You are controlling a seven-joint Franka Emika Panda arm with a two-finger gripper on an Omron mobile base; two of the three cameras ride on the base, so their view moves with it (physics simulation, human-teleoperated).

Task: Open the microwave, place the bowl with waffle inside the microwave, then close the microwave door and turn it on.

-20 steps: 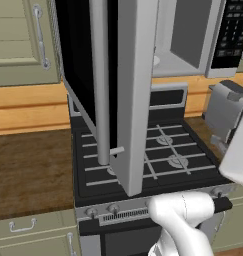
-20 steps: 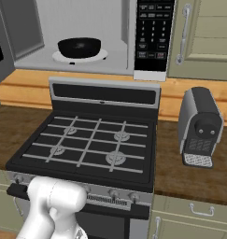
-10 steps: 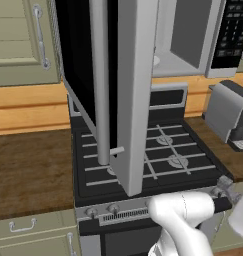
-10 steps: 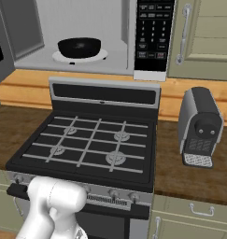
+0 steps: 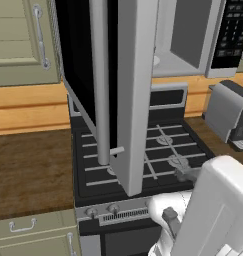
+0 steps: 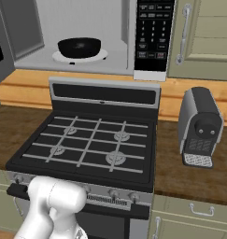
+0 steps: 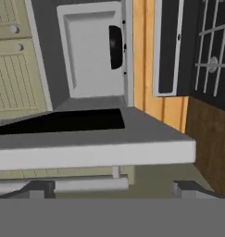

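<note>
The microwave (image 6: 87,28) hangs above the stove with its cavity showing. Its microwave door (image 5: 133,90) is swung wide open toward me, the long grey bar handle (image 5: 99,80) facing left. The black bowl (image 6: 79,46) sits on the white turntable (image 6: 98,56) inside the cavity. The bowl's wall hides the waffle. In the rolled hand view the bowl (image 7: 115,46) shows dark inside the cavity, beyond the door's edge (image 7: 90,150). My gripper (image 7: 114,189) is open, its fingertips (image 7: 40,187) wide apart just below the handle (image 7: 81,184), holding nothing.
A black gas stove (image 6: 91,144) fills the counter below the microwave. A grey coffee machine (image 6: 201,126) stands on the wooden counter to its right. The dark keypad (image 6: 154,35) is on the microwave's right side. Beige cabinets (image 5: 20,40) flank it.
In the left base view my white arm has swung from the right edge down into the lower right corner and now looms large there. The bowl, door and right base view are unchanged.
</note>
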